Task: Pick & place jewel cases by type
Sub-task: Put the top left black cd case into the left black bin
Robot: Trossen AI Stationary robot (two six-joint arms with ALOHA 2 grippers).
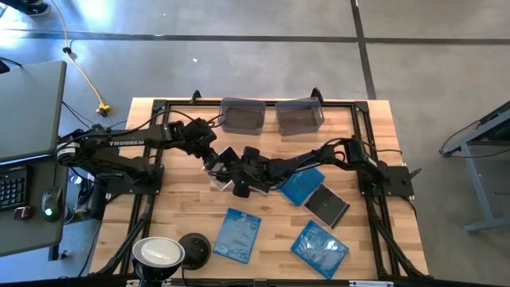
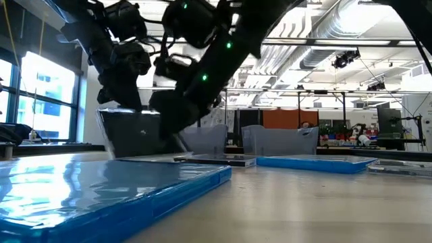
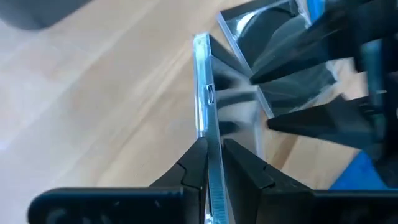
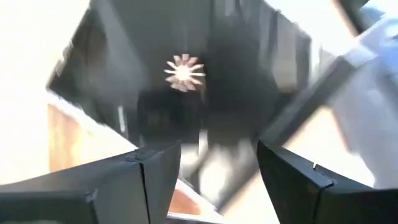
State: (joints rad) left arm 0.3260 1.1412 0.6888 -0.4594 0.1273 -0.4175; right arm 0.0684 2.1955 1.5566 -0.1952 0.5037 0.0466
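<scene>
A closed jewel case [image 1: 219, 173], with clear covers and a dark tray, is held on edge at the table's middle; in the low view it is a dark upright panel [image 2: 138, 131]. My left gripper [image 1: 213, 163] [image 3: 214, 155] is shut on it. My right gripper [image 1: 240, 183] [image 4: 217, 149] is open right beside it, facing the tray's hub [image 4: 183, 71]. Three blue cases lie flat: one [image 1: 303, 185] right of centre and two [image 1: 239, 233] [image 1: 319, 248] near the front edge. A dark case [image 1: 327, 206] also lies flat. My left gripper pinches the thin clear edge of the case between its two fingers, slanting down from the table's far left. The case is held on edge, roughly upright, with its lower edge near the tabletop [image 2: 145, 157]. My right gripper's fingers [image 3: 292, 78] reach around the case's dark tray from the right; whether they touch it I cannot tell.
Two smoky-grey bins [image 1: 243, 115] [image 1: 300, 117] stand side by side at the far edge. A round lamp head [image 1: 159, 253] and its dark base [image 1: 194, 247] sit at the near left corner. Bare wood shows at the near middle and the far left.
</scene>
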